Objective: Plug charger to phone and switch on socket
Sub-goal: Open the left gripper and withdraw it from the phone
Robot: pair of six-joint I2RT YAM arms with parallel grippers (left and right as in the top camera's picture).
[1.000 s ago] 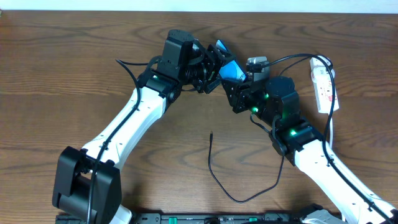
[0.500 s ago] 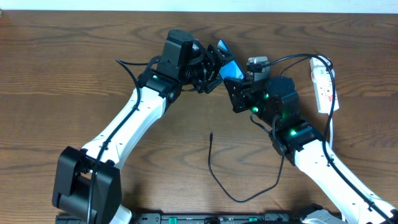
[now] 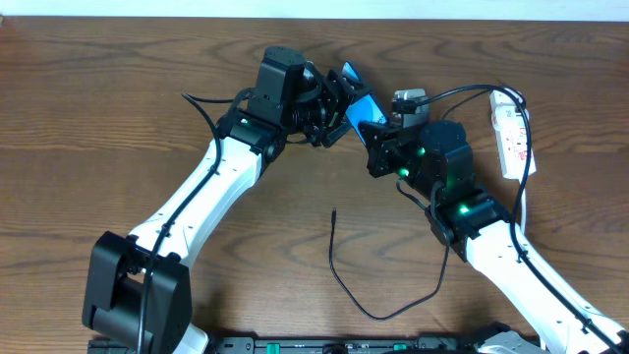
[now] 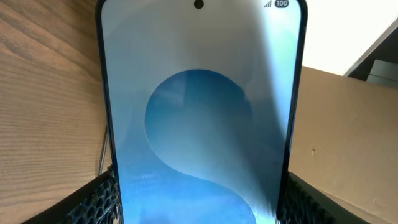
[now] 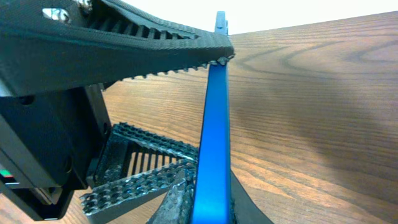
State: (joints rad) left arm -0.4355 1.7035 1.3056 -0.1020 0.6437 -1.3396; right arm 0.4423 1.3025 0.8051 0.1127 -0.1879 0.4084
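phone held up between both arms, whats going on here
Both arms grip the phone at once, raised off the table. The left gripper clamps it across its width, screen toward its camera. The right gripper grips it too, which looks like a handover. The charger lies loose on the table, its plug tip not in the phone. The socket sits untouched at the right.

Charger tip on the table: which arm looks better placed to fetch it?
Left, slightly: the left hand and right hand both grip the phone, and the charger tip lies between the arms, its cable trailing toward the right arm.
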